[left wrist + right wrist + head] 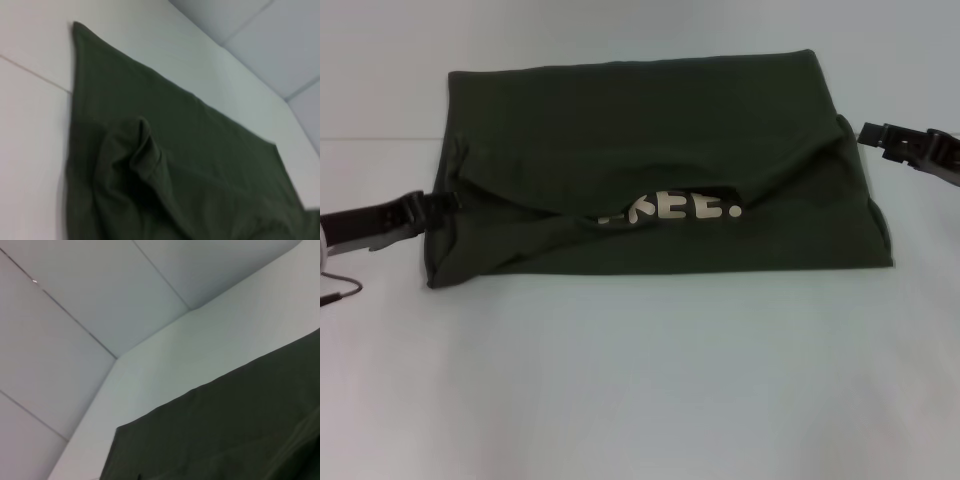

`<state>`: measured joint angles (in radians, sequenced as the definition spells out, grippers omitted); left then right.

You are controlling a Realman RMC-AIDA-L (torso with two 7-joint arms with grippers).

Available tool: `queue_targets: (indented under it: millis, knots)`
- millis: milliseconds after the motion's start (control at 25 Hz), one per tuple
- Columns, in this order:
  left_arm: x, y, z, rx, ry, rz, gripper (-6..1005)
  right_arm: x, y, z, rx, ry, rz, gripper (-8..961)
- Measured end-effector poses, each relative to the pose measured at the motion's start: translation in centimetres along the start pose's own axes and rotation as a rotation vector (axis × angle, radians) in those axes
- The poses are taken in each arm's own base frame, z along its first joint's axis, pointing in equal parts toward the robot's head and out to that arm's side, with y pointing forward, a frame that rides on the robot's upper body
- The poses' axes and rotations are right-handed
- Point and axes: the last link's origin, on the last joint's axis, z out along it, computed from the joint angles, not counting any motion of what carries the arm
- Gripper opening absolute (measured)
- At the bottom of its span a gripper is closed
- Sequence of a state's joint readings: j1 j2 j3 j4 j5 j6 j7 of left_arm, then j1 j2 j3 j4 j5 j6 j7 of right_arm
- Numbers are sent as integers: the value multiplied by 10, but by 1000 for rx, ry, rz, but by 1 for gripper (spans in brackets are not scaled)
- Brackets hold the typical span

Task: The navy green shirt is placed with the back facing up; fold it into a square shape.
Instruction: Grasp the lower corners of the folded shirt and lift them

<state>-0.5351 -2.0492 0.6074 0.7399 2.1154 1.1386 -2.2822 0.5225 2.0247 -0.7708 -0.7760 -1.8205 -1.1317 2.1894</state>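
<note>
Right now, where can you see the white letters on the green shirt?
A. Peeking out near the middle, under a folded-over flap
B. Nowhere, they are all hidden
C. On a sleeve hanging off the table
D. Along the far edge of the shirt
A. In the head view the pale lettering shows on the navy green shirt just below the drooping edge of the folded-over upper layer, near the middle, partly covered by it.
</note>
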Motion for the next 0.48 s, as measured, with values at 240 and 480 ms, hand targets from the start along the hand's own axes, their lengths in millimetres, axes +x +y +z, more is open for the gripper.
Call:
queue_targets:
  millis: [240, 480]
  knots:
    - [-11, -12, -1, 48, -20, 79, 604, 1, -2, -9, -28, -3, 29, 653]
    - [-19, -17, 5, 92, -51, 53, 600, 2, -1, -8, -36, -2, 32, 651]
